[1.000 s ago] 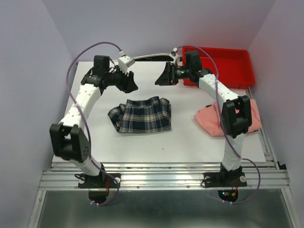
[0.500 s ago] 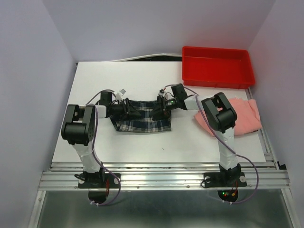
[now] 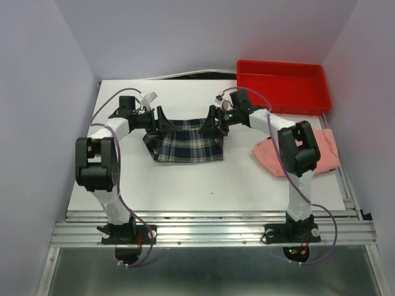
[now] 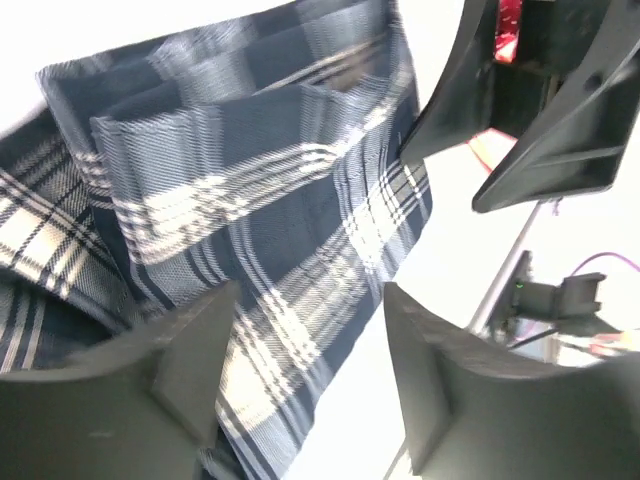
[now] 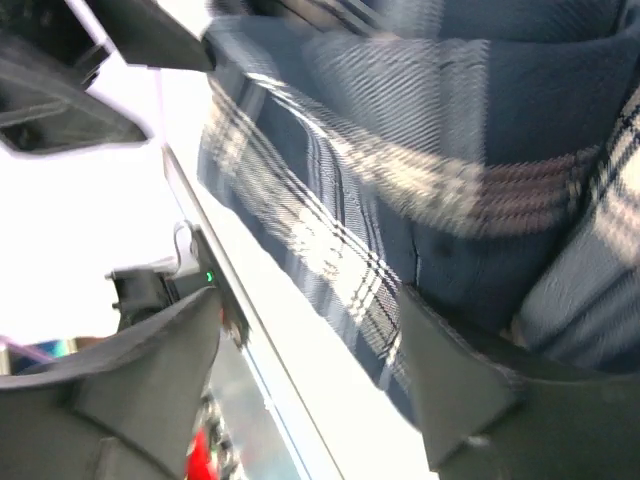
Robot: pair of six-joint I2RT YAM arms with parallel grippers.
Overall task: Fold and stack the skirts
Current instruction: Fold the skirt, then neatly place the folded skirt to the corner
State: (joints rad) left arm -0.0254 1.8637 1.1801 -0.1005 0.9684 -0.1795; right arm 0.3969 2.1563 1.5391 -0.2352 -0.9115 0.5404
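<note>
Plaid skirt lies mid-table, its left side bunched. Left claw sits at the skirt's far-left corner, fingers spread, cloth showing between them. Right claw sits at the far-right corner, likewise spread and pinching nothing. Pink skirt lies crumpled at the right table edge, well apart from the plaid one, near the red tray.

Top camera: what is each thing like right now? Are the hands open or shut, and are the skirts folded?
Plaid skirt: on the table, rumpled at its left end.
Pink skirt: loose heap at the table's right edge, not stacked.
Red tray: nothing in it.
Left hand: open, at the plaid skirt's far left corner.
Right hand: open, at its far right corner.
</note>
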